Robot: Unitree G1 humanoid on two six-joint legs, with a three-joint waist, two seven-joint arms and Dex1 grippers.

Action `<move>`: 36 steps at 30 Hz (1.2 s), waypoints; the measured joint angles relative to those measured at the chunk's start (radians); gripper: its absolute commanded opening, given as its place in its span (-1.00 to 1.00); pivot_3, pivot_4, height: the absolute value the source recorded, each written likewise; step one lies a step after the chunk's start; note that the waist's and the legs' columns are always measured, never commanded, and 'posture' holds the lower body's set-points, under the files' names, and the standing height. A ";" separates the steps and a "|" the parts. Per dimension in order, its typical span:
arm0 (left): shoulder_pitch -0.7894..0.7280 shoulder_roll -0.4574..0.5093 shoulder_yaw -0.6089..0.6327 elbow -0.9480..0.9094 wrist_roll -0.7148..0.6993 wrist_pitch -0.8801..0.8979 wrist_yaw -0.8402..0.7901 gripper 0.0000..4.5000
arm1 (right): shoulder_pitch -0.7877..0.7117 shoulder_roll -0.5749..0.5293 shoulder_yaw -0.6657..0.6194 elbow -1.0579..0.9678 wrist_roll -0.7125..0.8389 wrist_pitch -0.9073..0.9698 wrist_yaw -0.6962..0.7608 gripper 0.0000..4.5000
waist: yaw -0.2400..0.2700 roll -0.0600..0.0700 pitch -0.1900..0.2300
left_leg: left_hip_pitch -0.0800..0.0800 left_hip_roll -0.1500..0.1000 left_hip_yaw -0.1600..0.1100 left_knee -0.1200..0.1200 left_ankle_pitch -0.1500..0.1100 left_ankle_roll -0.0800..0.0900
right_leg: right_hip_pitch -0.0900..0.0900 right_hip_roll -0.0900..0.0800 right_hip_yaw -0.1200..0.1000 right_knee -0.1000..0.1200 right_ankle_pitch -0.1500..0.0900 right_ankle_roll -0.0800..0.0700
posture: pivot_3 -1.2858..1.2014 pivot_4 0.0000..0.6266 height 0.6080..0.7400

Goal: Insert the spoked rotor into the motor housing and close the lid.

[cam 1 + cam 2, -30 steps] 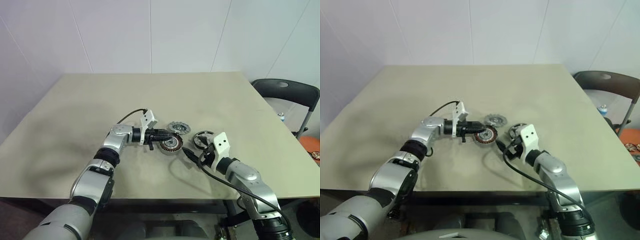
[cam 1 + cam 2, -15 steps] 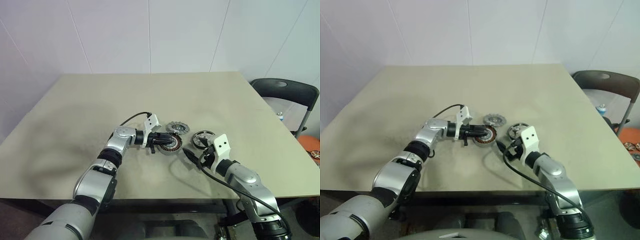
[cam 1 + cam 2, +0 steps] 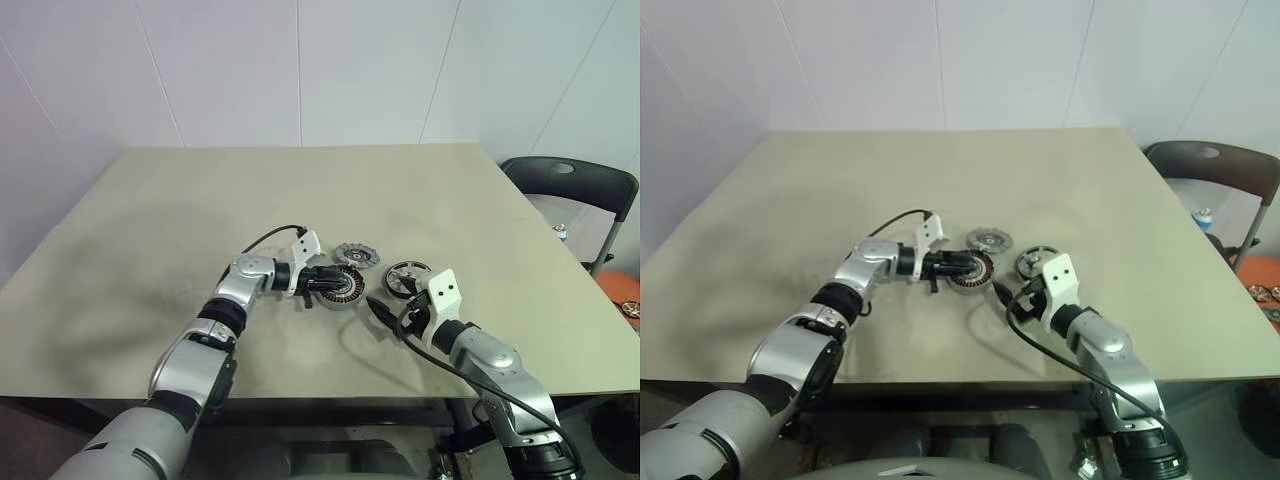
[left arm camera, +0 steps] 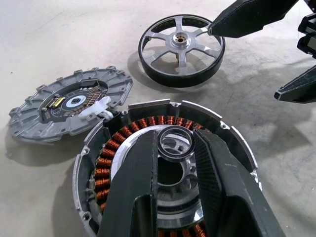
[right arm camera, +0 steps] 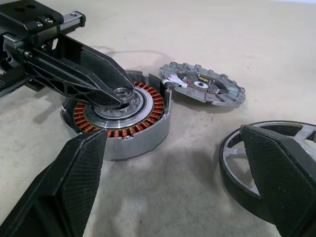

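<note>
- Left wrist view: left gripper (image 4: 174,148) clamped on a small silver ring over the centre hub of the motor housing (image 4: 108,163); housing flat on the table (image 3: 150,200), toward its near edge, middle of its width.
- Right gripper (image 5: 173,163) spread wide, empty, between housing and spoked rotor (image 5: 276,153); one finger tip above the rotor's rim.
- Rotor just right of the housing; lid (image 4: 64,101) just behind it, toward the far edge.
- Likely heavy, rigid metal; smooth rim probably slippery; copper windings fragile; best gripped across rim or hub, never the thin spokes.
</note>
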 measured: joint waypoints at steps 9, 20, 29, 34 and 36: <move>-0.005 0.008 -0.013 0.020 0.036 -0.024 0.023 -0.67 | 0.004 0.001 0.000 -0.007 0.000 0.000 -0.008 1.00 | 0.000 0.000 0.000 | 0.000 0.000 0.000 0.000 0.000 0.000 | 0.000 0.000 0.000 0.000 0.000 0.000 | 0.03 -1.00 1.00; -0.010 0.013 -0.013 0.030 0.043 -0.042 0.039 -0.67 | 0.005 0.001 0.000 -0.007 0.000 0.000 -0.006 1.00 | 0.000 0.000 0.000 | 0.000 0.000 0.000 0.000 0.000 0.000 | 0.000 0.000 0.000 0.000 0.000 0.000 | 0.03 -1.00 1.00; -0.010 0.008 -0.013 0.030 0.042 -0.035 0.015 0.00 | 0.005 0.001 0.000 -0.007 0.000 0.000 -0.006 1.00 | 0.000 0.000 0.000 | 0.000 0.000 0.000 0.000 0.000 0.000 | 0.000 0.000 0.000 0.000 0.000 0.000 | 0.03 -1.00 1.00; -0.013 0.009 -0.012 0.030 0.045 -0.037 0.069 0.57 | 0.004 0.001 0.000 -0.007 0.000 0.000 -0.006 1.00 | 0.000 0.000 0.000 | 0.000 0.000 0.000 0.000 0.000 0.000 | 0.000 0.000 0.000 0.000 0.000 0.000 | 0.03 -1.00 1.00; -0.017 0.008 -0.009 0.030 0.043 -0.036 0.078 0.57 | 0.004 0.001 0.000 -0.007 0.000 0.000 -0.006 1.00 | 0.000 0.000 0.000 | 0.000 0.000 0.000 0.000 0.000 0.000 | 0.000 0.000 0.000 0.001 0.000 0.000 | 0.03 -1.00 1.00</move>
